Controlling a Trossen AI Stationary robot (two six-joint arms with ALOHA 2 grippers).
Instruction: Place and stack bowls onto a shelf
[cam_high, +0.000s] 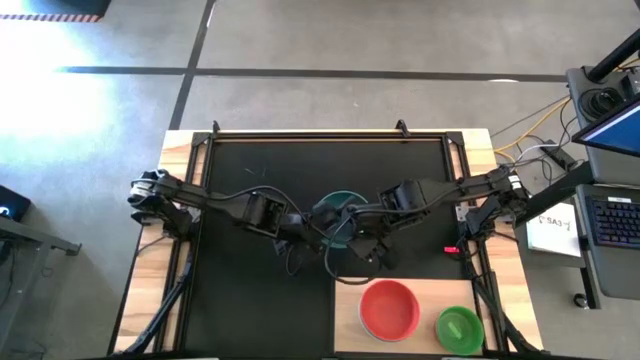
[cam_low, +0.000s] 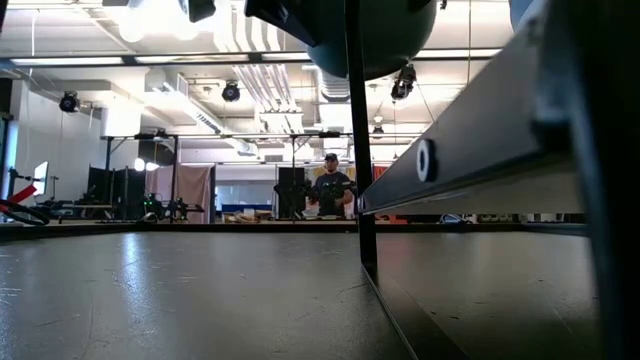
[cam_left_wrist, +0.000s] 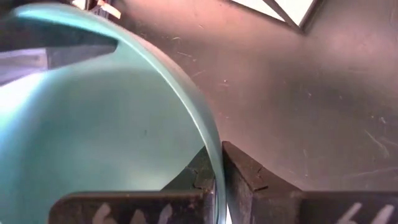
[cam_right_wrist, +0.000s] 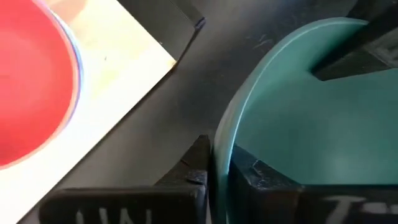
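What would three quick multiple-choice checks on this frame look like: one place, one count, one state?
1. Where is the teal-green bowl?
A. On the shelf
B. Held over the middle of the black mat
C. Off the table

2. How many bowl stacks or bowls stand on the shelf?
A. Two
B. Four
C. None

3. What state are the grippers in?
A. Both open
B. Only the left shut on the bowl
C. Both shut on the bowl's rim

Answers:
1 B: the high view shows it between the arms above the black mat, and the low view shows it lifted.
2 A: the red bowl and the light green bowl.
3 C: each wrist view shows the left gripper and the right gripper pinching the rim.
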